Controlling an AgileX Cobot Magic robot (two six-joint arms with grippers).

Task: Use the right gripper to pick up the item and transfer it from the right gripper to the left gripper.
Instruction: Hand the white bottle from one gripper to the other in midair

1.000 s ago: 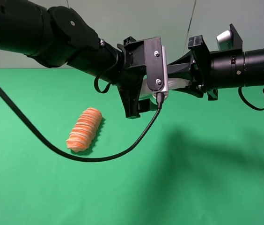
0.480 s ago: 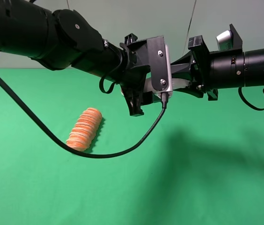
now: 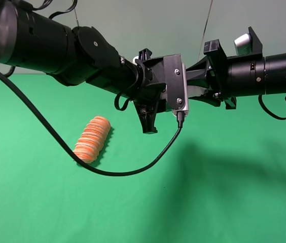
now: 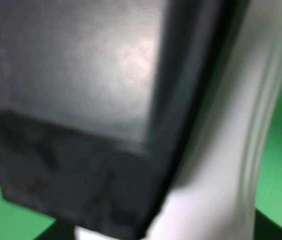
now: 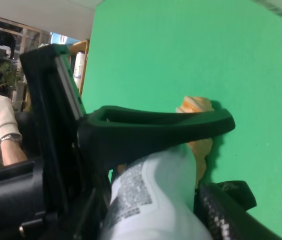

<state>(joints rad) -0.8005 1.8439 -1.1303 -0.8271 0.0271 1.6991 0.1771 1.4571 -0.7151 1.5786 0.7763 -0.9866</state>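
My right gripper is held in the air and is shut on a white bottle with a printed label. One black finger lies over the bottle, and the other is under it. Only a sliver of the bottle shows between the two arms in the high view. My left gripper meets the right one head-on at mid-height, its fingers hidden behind the wrist camera. The left wrist view is blurred and very close, showing a dark surface and the white bottle.
An orange ridged roll lies on the green table, below and to the left of the grippers; it also shows in the right wrist view. A black cable hangs from the left arm near the roll.
The left arm has moved right, closer to the right gripper, and its wrist has rotated. The right arm and the orange roll have not moved.
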